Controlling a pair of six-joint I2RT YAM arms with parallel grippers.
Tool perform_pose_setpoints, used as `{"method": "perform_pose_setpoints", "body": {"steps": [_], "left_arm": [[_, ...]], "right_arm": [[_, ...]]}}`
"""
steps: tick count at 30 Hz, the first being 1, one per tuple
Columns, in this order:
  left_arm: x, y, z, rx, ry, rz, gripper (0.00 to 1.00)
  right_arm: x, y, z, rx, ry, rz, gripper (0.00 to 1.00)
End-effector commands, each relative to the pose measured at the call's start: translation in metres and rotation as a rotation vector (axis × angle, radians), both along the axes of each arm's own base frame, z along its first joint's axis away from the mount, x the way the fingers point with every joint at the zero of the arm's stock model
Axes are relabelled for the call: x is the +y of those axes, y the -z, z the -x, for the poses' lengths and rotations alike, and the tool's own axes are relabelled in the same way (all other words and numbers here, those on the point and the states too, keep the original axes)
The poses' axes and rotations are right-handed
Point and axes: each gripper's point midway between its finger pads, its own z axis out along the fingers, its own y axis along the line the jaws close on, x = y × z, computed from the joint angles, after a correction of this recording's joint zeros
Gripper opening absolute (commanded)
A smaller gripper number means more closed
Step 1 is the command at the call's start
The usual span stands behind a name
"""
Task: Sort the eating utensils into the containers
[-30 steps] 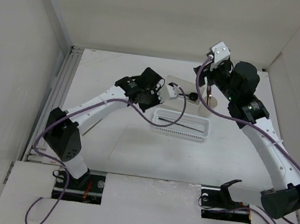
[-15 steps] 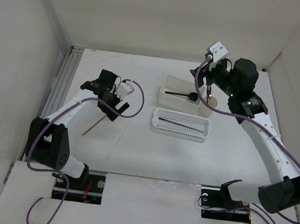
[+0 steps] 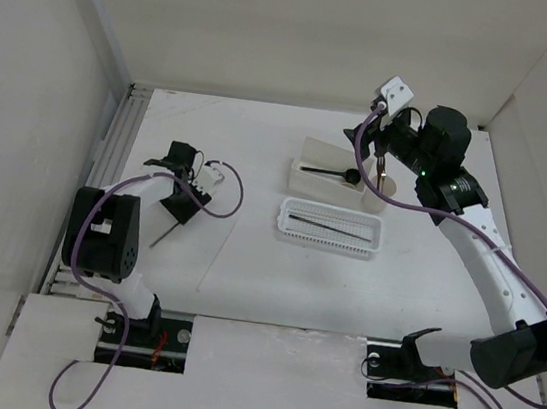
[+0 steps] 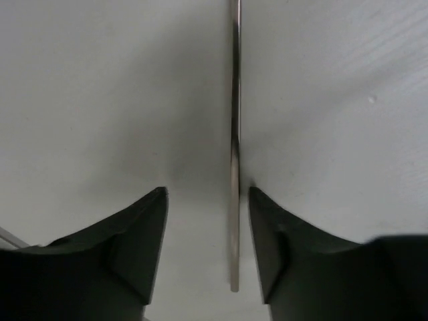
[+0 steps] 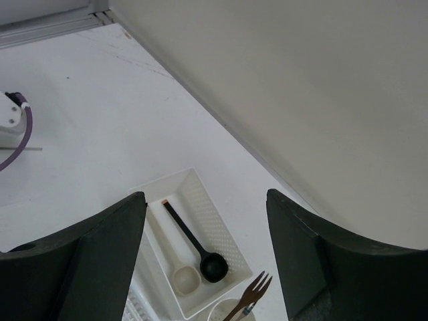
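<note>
My left gripper (image 3: 185, 199) is low over the table at the left, open. A thin stick (image 4: 234, 200) lies between its fingers (image 4: 130, 244), close to the right one; it is the dark stick (image 3: 162, 235) in the top view. A pale stick (image 3: 214, 257) lies beside it. My right gripper (image 3: 381, 166) hangs open and empty above the containers. The white square box (image 3: 306, 150) holds a black spoon (image 5: 214, 265) and a beige spoon (image 5: 184, 279). The cream cup (image 3: 375, 198) holds the fork (image 5: 253, 293). The mesh basket (image 3: 282, 221) holds a dark stick (image 3: 329, 228).
Purple cables run along both arms; one loops near the left gripper (image 3: 234, 184). A white wall rises behind the containers (image 5: 301, 100). A metal rail runs along the table's left edge (image 3: 126, 135).
My left arm has swung away from the box and basket to the left and come down over the dark stick. The right arm has barely moved.
</note>
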Motion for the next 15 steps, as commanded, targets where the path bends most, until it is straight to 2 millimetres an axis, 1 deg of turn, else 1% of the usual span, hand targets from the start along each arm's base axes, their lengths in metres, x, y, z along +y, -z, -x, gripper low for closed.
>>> {"method": "perform_pose_setpoints", "body": {"steps": [1, 3, 4, 5, 7, 8, 9, 11, 12, 13, 14, 15], "left_arm": [[0.01, 0.009, -0.01, -0.003, 0.008, -0.046, 0.44], [0.015, 0.026, 0.001, 0.061, -0.008, -0.075, 0.29], [0.016, 0.033, 0.008, 0.089, -0.007, -0.078, 0.09], [0.017, 0.039, 0.017, 0.126, 0.008, -0.085, 0.0], [0.01, 0.043, 0.023, 0.148, 0.027, -0.046, 0.0], [0.008, 0.043, 0.026, 0.16, 0.03, -0.033, 0.0], [0.006, 0.043, 0.026, 0.161, 0.033, -0.022, 0.0], [-0.003, 0.028, 0.02, 0.138, 0.016, 0.026, 0.0], [-0.005, 0.013, 0.002, 0.087, 0.003, 0.034, 0.0], [-0.009, 0.0, -0.007, 0.052, -0.002, 0.055, 0.0], [-0.013, -0.01, -0.011, 0.045, -0.009, 0.074, 0.0], [-0.015, -0.031, -0.03, -0.015, -0.007, 0.081, 0.0]], "right_arm": [[0.0, -0.039, 0.006, -0.096, -0.022, -0.036, 0.78], [-0.001, -0.039, 0.005, -0.096, -0.012, -0.035, 0.78], [-0.001, -0.039, 0.005, -0.096, -0.012, -0.035, 0.78], [-0.001, -0.039, 0.005, -0.096, -0.012, -0.035, 0.78], [-0.003, -0.039, 0.004, -0.097, 0.001, -0.035, 0.78], [-0.005, -0.043, 0.005, -0.105, 0.011, -0.038, 0.79], [-0.007, -0.043, 0.004, -0.105, 0.021, -0.037, 0.79], [-0.007, -0.043, 0.004, -0.111, 0.02, -0.03, 0.79], [-0.007, -0.039, 0.004, -0.103, 0.02, -0.027, 0.79], [-0.008, -0.042, 0.006, -0.111, 0.02, -0.03, 0.79], [-0.009, -0.042, 0.005, -0.111, 0.029, -0.03, 0.79], [-0.009, -0.042, 0.005, -0.111, 0.029, -0.03, 0.79]]}}
